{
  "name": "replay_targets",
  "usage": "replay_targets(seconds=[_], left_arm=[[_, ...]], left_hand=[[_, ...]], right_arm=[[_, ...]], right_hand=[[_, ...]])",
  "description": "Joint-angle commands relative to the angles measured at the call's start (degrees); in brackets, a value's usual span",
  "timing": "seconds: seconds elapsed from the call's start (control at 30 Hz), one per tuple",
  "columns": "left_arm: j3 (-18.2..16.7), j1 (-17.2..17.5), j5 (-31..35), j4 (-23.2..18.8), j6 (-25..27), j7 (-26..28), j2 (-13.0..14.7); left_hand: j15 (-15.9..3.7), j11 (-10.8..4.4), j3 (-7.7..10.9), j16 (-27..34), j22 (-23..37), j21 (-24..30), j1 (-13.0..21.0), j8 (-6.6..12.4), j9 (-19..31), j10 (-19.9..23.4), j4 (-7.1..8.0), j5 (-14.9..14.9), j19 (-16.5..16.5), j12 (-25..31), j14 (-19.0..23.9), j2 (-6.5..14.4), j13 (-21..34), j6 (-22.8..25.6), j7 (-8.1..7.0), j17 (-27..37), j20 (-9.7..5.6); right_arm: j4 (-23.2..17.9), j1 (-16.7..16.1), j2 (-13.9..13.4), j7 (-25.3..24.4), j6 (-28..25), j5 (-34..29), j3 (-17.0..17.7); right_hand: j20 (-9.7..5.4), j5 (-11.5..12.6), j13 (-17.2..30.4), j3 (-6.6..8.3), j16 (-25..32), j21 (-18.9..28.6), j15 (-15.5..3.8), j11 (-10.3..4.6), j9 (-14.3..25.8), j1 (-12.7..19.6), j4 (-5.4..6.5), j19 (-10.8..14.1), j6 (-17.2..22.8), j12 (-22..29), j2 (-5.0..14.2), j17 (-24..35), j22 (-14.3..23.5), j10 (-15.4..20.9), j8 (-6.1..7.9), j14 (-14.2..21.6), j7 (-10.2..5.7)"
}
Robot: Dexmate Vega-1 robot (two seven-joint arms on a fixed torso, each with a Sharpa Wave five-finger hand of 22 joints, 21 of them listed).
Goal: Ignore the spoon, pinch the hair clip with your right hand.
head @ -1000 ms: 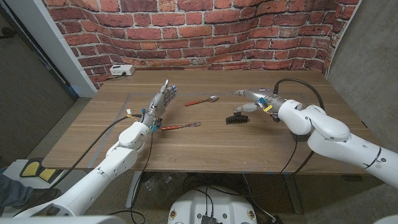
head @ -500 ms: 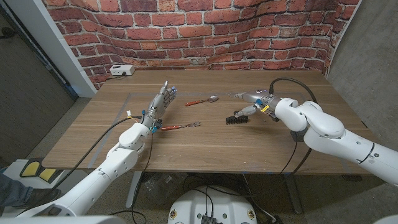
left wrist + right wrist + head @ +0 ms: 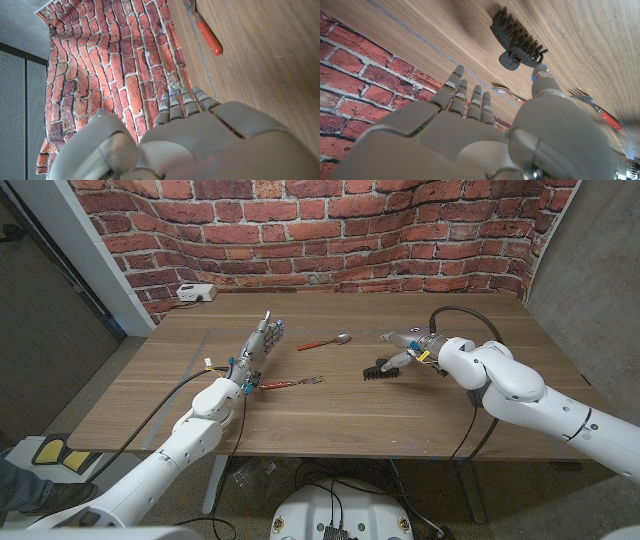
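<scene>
Since a second ago the right hand has sunk down toward the hair clip, while the clip, the cutlery and the left hand lie as they did. The black, toothed hair clip rests on the wooden table, right of the table's middle, and nothing grips it. In the right wrist view the clip lies just past the hand's thumb tip, apart from the other fingers, which reach out straight and spread with nothing between them; whether the thumb tip touches the clip I cannot tell. In the head view that hand hovers just above and behind the clip, its fingers pointing left toward the spoon. The red-handled spoon sits left of the clip and farther back, near the table's middle. A red-handled fork lies left of the clip, nearer the front edge. Beyond the fork, the left hand stands with straight, loosely parted fingers, holding nothing. A small white box rests at the far left corner, well away from the clip, against the brick wall.
</scene>
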Motion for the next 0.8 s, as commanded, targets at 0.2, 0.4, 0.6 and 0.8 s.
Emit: replay_targets(seconds=[0.2, 0.4, 0.6, 0.8], left_arm=[[-0.06, -0.31, -0.36, 0.71, 0.19, -0.22, -0.17], [-0.01, -0.49, -0.56, 0.92, 0.51, -0.36, -0.22], [-0.02, -0.41, -0.74, 1.15, 0.38, -0.49, -0.36], [-0.02, -0.22, -0.91, 1.15, 0.54, -0.58, -0.3]], left_hand=[[-0.03, 0.1, -0.33, -0.04, 0.16, -0.1, 0.12, 0.23, 0.11, 0.78, -0.04, -0.08, 0.17, 0.07, 0.65, 0.24, 0.23, 0.58, -0.17, 0.2, 0.21], [-0.04, 0.1, -0.37, -0.05, 0.17, -0.12, 0.13, 0.21, 0.11, 0.85, -0.02, -0.13, 0.14, 0.06, 0.68, 0.29, 0.24, 0.67, -0.16, 0.2, 0.24], [-0.06, 0.15, -0.41, -0.05, 0.17, -0.12, 0.14, 0.26, 0.12, 0.85, -0.01, -0.17, 0.14, 0.02, 0.73, 0.34, 0.24, 0.94, -0.13, 0.2, 0.24], [-0.07, 0.1, -0.45, -0.02, 0.17, -0.11, 0.15, 0.25, 0.12, 0.98, 0.0, -0.22, 0.18, 0.04, 0.85, 0.39, 0.24, 1.06, -0.09, 0.2, 0.3]], right_arm=[[2.28, 0.97, 1.73, 2.58, 0.15, -1.95, -1.37], [2.73, 1.93, 1.86, 4.3, 0.88, -2.21, -2.06], [3.02, 2.69, 2.14, 5.65, 1.3, -2.47, -2.42], [3.49, 2.77, 2.32, 5.44, 2.02, -2.17, -2.45]], right_hand=[[-0.44, 0.3, 0.07, 0.69, 0.55, 0.39, -0.7, -0.91, 0.21, 1.71, 0.01, 0.88, 0.9, 0.52, -0.25, 0.12, 0.1, 1.03, 0.79, 0.98, -0.93], [-0.46, 0.31, 0.06, 0.75, 0.77, 0.6, -0.99, -1.97, 0.27, 2.64, 0.08, 1.6, 2.49, 1.11, -0.52, 0.09, 0.11, 2.68, 1.4, 2.12, -1.67], [-0.61, 0.36, 0.06, 0.88, 0.93, 0.84, -1.6, -2.82, 0.37, 3.53, 0.28, 2.43, 4.45, 1.9, -0.7, 0.12, 0.13, 5.07, 2.1, 3.45, -2.73], [-0.78, 0.53, 0.06, 1.34, 1.27, 1.19, -2.45, -4.05, 0.46, 4.7, 0.38, 3.62, 6.32, 2.51, -0.39, 0.2, 0.14, 7.26, 2.72, 5.52, -3.84]])
